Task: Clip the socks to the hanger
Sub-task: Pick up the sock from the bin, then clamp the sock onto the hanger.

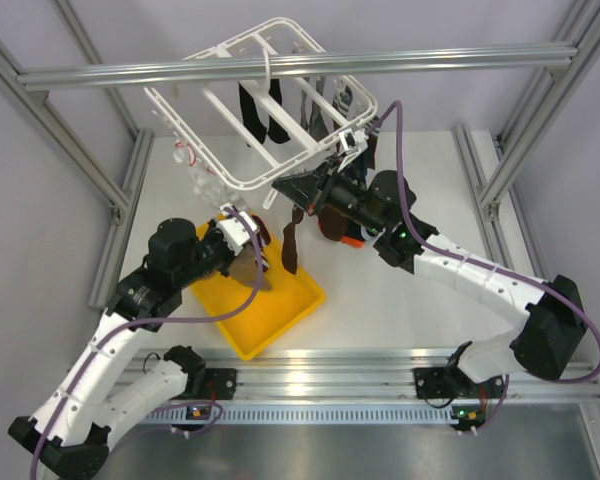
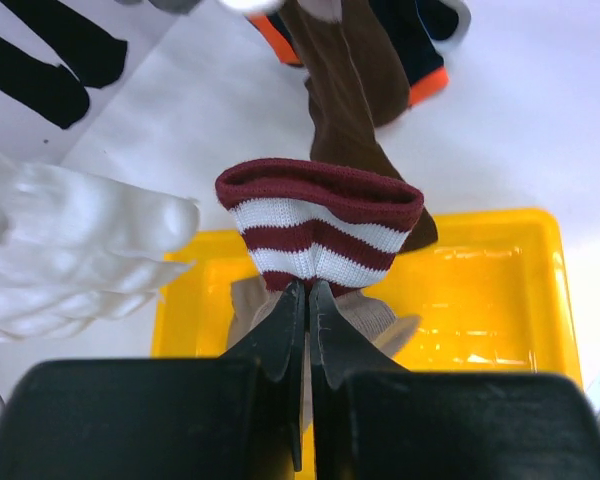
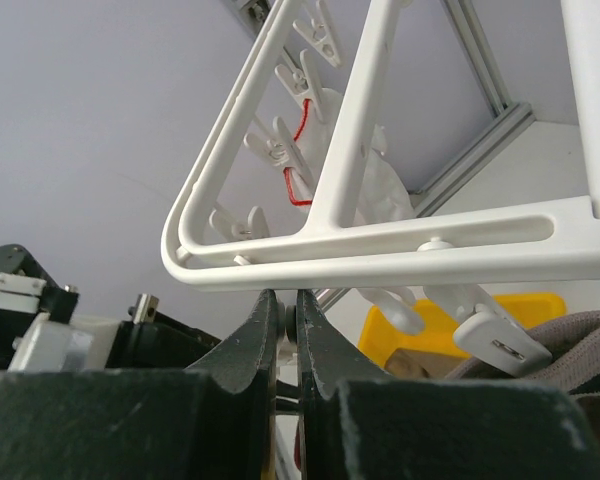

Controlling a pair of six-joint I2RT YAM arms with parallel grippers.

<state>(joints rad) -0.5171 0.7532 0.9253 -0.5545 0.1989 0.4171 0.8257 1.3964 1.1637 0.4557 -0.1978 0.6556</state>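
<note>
striped sock [image 2: 320,225] in the tight left gripper [image 2: 308,286]; right gripper [image 3: 288,296] narrow below hanger [image 3: 380,262], contents unclear

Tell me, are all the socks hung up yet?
Not yet. Black socks and a dark brown sock already hang from the white plastic drying hanger. The left claw pinches a maroon-and-white striped sock. A tan sock waits in the yellow plastic tray.
</note>
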